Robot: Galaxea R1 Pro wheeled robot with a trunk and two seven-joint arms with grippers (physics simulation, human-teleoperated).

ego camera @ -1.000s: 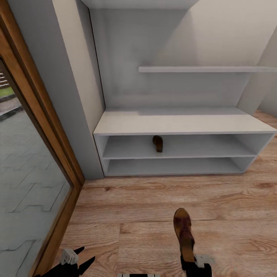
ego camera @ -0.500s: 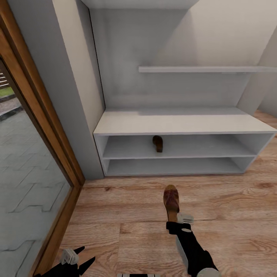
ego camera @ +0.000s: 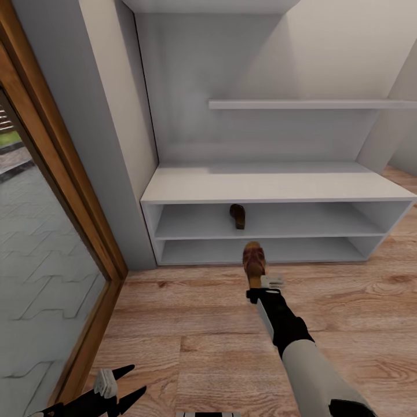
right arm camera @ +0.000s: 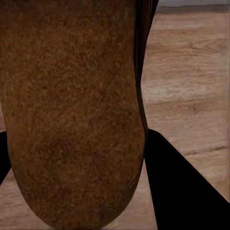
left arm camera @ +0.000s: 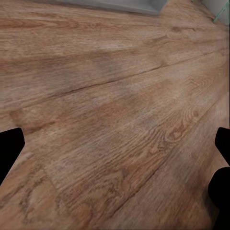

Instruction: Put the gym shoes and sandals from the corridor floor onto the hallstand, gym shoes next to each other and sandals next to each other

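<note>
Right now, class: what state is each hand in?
Left hand: open, holding nothing.
Right hand: closed on a brown sandal.

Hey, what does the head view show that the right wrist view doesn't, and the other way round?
Head view alone: the rack with one sandal in its upper slot, the left gripper open and low, and the glass door. Right wrist view alone: a close look at the held sandal's grainy brown surface. Both share the held sandal, the right gripper and the floor.
</note>
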